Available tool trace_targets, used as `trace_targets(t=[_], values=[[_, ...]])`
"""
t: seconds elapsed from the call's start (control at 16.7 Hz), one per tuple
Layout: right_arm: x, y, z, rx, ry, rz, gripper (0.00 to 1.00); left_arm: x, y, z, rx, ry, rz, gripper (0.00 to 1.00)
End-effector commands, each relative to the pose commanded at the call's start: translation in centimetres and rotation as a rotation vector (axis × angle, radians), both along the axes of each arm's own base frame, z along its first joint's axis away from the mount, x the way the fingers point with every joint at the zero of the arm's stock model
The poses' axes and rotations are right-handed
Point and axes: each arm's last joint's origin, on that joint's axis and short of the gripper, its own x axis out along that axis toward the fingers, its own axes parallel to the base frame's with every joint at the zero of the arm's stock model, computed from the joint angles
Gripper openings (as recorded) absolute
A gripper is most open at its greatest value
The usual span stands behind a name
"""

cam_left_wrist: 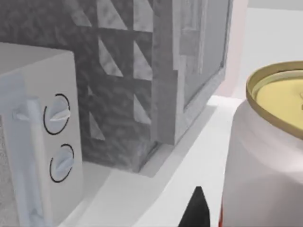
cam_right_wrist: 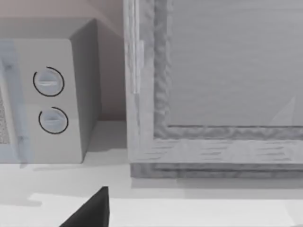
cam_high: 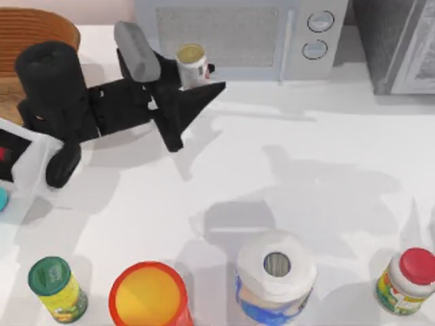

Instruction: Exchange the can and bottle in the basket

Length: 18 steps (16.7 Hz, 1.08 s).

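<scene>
Left arm (cam_high: 102,109): mostly matte black, chunky rounded segments, fat black cylinder housing at upper end, smaller rounded black knob lower down. Grey capsule-shaped module (cam_high: 136,49) mounted near wrist. Left gripper (cam_high: 197,78): two flat black fingers tapering to sharp triangular points. No cables, screws or markings visible. Right wrist view: one black pointed fingertip (cam_right_wrist: 90,212), same wedge shape, plain surface.

White can (cam_high: 193,66) with dull gold top and red marking; brown woven basket (cam_high: 34,30); black left gripper (cam_high: 197,85); white desk (cam_high: 299,156); grey microwave (cam_high: 238,34) behind the can.
</scene>
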Motion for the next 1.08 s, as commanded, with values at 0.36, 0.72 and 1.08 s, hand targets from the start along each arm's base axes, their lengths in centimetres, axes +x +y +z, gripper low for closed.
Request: trace_targets(t=[0.36, 0.72, 1.08], values=[[0.0, 0.0, 0.0, 0.000, 0.000, 0.000, 1.00, 2.7, -4.2, -9.3, -0.002, -0.008, -0.270, 0.00], [0.0, 0.0, 0.0, 0.000, 0.000, 0.000, 1.00, 2.7, -5.6, -14.1, -0.002, -0.013, -0.389, 0.00], [0.0, 0.0, 0.0, 0.000, 0.000, 0.000, 1.00, 2.7, -5.6, -14.2, -0.002, -0.013, -0.390, 0.08]])
